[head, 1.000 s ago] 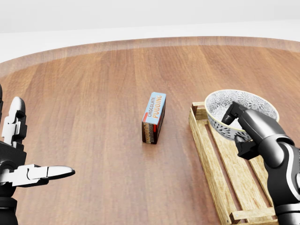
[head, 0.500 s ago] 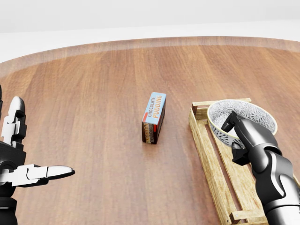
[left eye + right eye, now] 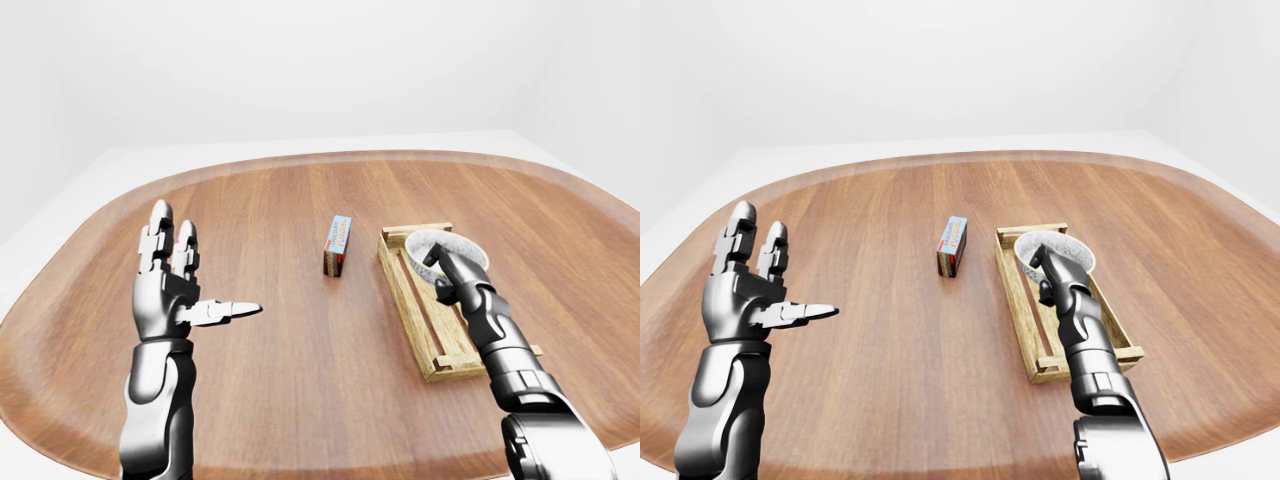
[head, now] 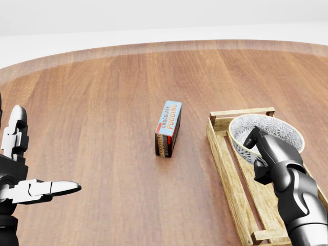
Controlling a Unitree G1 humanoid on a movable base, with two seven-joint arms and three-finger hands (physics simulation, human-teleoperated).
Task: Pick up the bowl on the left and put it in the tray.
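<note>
Bowl [image 4: 266, 133] lowered since a second ago, now held just above tray [image 4: 229, 169] at its upper end. Right hand [image 4: 262, 149] still pinching near rim. Left hand [image 3: 178, 290] spread, idle. Placement still under way; release pending.

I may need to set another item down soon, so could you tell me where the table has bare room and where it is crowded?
Bare wood lies between the left hand and the pudding box, and above the box toward the table rim. The strip between box and tray is narrower. The tray's upper end is crowded by the bowl and right hand; its lower slats stay free.
</note>
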